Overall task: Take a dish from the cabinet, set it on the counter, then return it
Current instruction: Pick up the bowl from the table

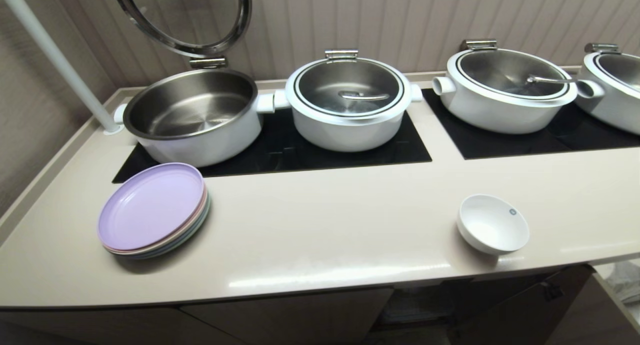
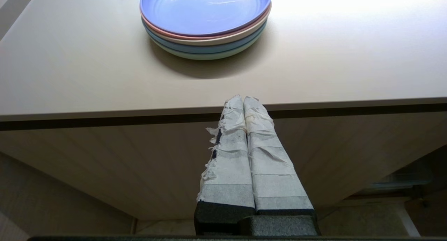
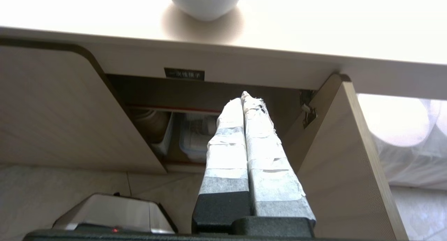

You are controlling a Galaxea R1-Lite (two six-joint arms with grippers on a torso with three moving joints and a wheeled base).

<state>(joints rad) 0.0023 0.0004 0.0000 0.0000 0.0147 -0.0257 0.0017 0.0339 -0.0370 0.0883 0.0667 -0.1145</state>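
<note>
Beige counter (image 1: 320, 225) bore the bowl (image 1: 493, 223); we judged return pending. Both grippers, left (image 2: 243, 98) and right (image 3: 241, 96), hung clenched, empty; reopening required.

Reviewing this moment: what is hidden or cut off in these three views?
- Cabinet shelf contents: right wrist view, dim and partly behind the shut right pincer.
- Bowl: right wrist view, cut off by the picture edge; whole in head view.
- Both arms: outside head view.
- Plates: left wrist view, far side cropped beyond the shut left pincer.
</note>
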